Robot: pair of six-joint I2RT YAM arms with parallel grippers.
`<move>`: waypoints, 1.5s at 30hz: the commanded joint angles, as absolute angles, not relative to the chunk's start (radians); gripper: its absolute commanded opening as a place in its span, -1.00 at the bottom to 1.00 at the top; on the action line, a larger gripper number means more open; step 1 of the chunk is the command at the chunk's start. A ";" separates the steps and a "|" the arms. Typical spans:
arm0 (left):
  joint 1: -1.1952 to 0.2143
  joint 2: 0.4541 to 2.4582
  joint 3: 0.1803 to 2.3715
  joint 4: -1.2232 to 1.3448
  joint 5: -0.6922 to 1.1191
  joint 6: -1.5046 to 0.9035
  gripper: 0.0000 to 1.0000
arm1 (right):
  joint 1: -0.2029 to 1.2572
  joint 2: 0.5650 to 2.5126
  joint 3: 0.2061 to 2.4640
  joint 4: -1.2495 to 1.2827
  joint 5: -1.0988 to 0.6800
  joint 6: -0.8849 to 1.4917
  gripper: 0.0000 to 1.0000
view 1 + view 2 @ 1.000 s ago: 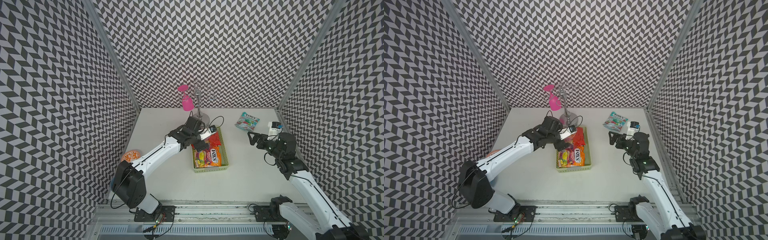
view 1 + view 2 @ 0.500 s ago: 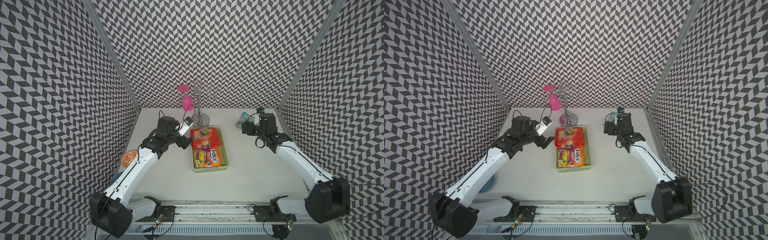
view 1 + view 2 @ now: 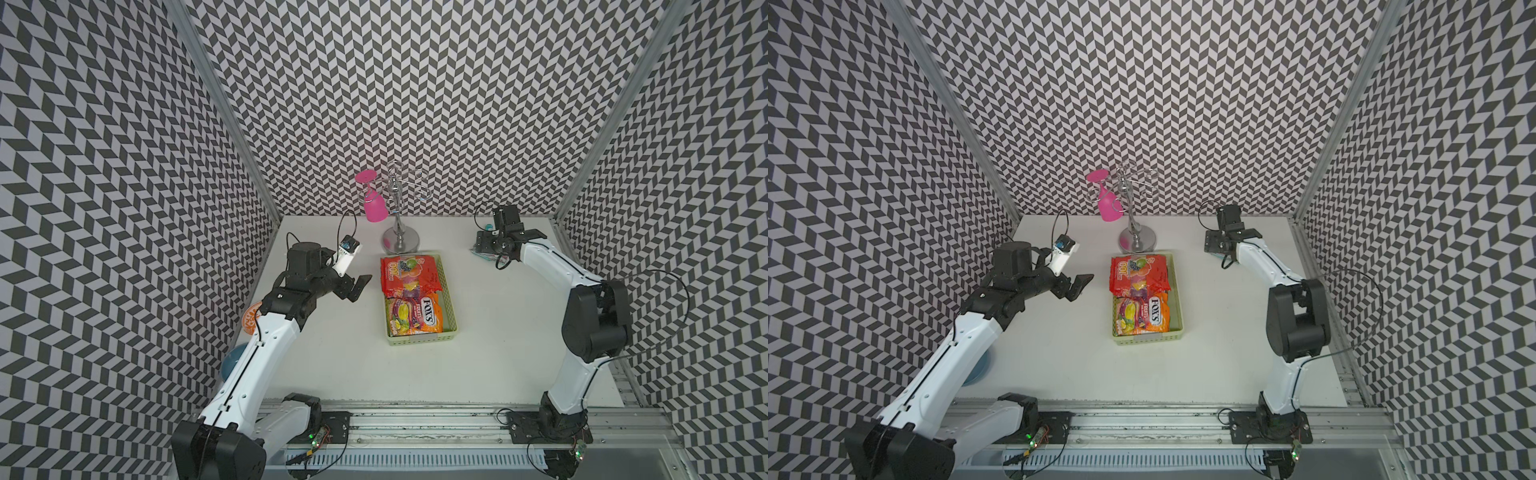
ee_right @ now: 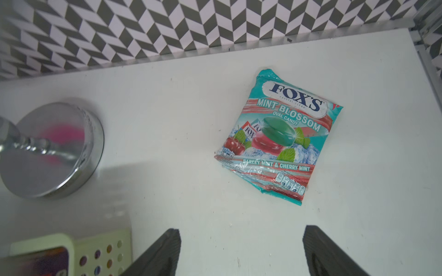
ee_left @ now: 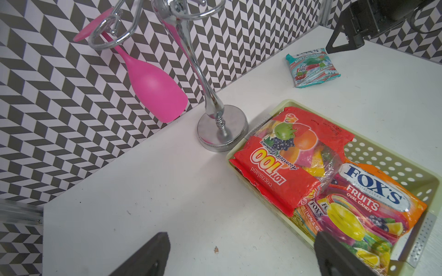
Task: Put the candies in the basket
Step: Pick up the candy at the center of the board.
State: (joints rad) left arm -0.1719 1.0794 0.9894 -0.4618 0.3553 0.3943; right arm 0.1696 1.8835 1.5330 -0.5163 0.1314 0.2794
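Right now the basket [image 3: 420, 339] sits mid-table with its long axis running from the front rail towards the back wall, the far end just beside the round foot of a chrome stand [image 3: 400, 240]. A pink glass [image 3: 375, 206] hangs upside down from that stand.

Candies fill the basket. A red bag [image 3: 409, 272] lies across the far end with its long side set crosswise, overhanging the rim on the left arm's side. An orange bag [image 3: 417, 318] lies at the near end, also crosswise, and its "FOX'S" end points to the right arm's side. In the left wrist view the edge of another bag [image 5: 308, 218] shows under the orange one.

One teal bag [image 4: 279, 133] lies flat on the table near the back right corner, well apart from the basket. Its lettered end points towards the back wall, a little askew. In both top views the right arm's wrist hides most of it.

The left gripper [image 3: 356, 287] hangs beside the basket's left rim, over bare table, jaws spread wide and empty. The right gripper [image 4: 241, 251] is poised above the table by the teal bag — jaws wide apart, nothing between them, not touching the bag.

An orange plate [image 3: 250, 320] peeks out behind the left arm.
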 commanded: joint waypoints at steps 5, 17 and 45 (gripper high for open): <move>-0.140 1.048 0.973 -0.421 0.397 0.369 0.98 | 0.041 2.021 1.653 -0.479 -0.056 0.432 0.73; -0.117 1.048 0.968 -0.413 0.405 0.357 0.98 | -0.140 2.178 1.678 -0.393 -0.350 0.543 0.56; -0.075 1.037 0.941 -0.383 0.428 0.335 0.98 | -0.148 2.096 1.534 -0.158 -0.566 0.674 -1.00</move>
